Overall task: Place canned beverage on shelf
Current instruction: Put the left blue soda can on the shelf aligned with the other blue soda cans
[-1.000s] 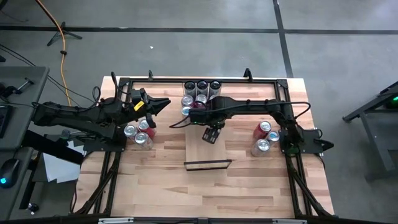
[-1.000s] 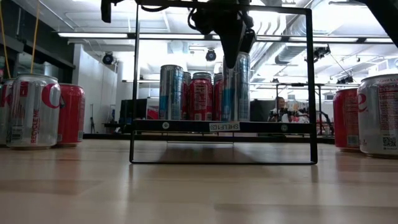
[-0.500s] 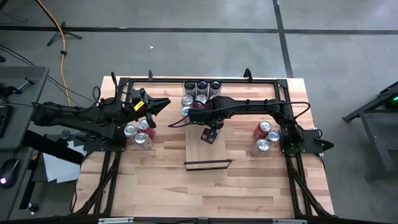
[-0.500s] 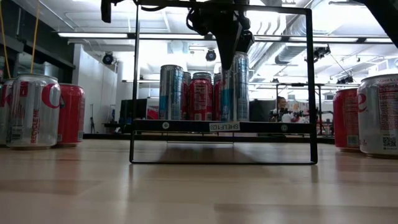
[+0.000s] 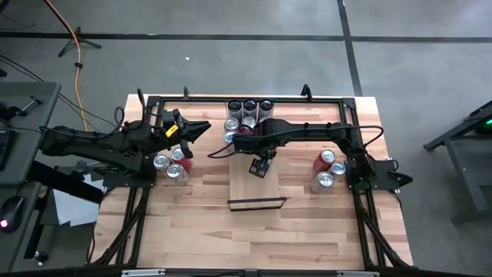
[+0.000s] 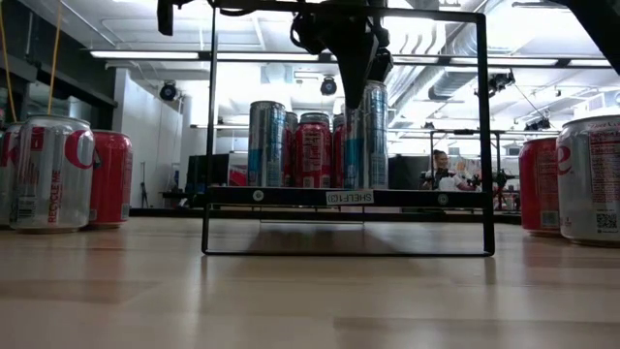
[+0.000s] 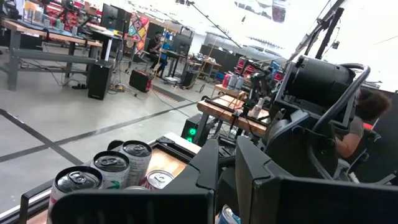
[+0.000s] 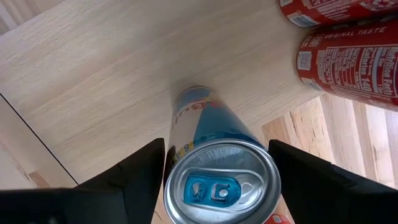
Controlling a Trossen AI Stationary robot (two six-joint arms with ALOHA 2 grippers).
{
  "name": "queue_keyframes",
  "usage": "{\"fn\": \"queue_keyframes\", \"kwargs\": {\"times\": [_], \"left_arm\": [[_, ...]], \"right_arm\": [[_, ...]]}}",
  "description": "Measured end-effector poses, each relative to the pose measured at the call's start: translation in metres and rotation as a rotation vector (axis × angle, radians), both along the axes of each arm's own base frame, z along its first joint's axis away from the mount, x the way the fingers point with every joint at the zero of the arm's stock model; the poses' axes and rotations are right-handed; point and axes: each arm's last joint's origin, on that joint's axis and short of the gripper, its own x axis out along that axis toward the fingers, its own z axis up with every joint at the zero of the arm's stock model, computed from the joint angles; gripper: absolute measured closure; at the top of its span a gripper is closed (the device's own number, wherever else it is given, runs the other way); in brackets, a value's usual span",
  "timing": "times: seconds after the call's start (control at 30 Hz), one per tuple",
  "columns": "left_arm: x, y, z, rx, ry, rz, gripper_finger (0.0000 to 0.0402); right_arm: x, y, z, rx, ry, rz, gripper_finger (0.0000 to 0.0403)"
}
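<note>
Pale shelf, red cans beside blue can

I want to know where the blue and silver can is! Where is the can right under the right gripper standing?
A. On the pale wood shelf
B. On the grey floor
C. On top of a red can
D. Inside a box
A: the right wrist view shows the blue and silver can standing upright on the pale shelf, between the right gripper fingers, which stand apart on either side of it.
</note>
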Motion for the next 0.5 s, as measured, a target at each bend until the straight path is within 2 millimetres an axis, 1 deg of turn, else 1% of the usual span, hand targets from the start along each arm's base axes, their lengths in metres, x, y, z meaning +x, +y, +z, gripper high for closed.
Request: {"fn": "queue_keyframes", "kwargs": {"times": [0.23,0.43,0.5], "left_arm": [[0.0000,0.0000,0.0000,0.000,0.000,0.000,0.0398],[0.0000,0.0000,0.0000,0.000,0.000,0.000,0.0398],[0.0000,0.0000,0.0000,0.000,0.000,0.000,0.0398]], "right_arm": [[0.0001,0.0000,0.0000,-0.001,-0.001,0.002,0.0122],[0.0018,-0.0005,0.0018,-0.020,-0.024,0.041,0.0080],[0.0013,-0.0008,0.0051,-0.033,-0.040,0.063,0.0066]]}}
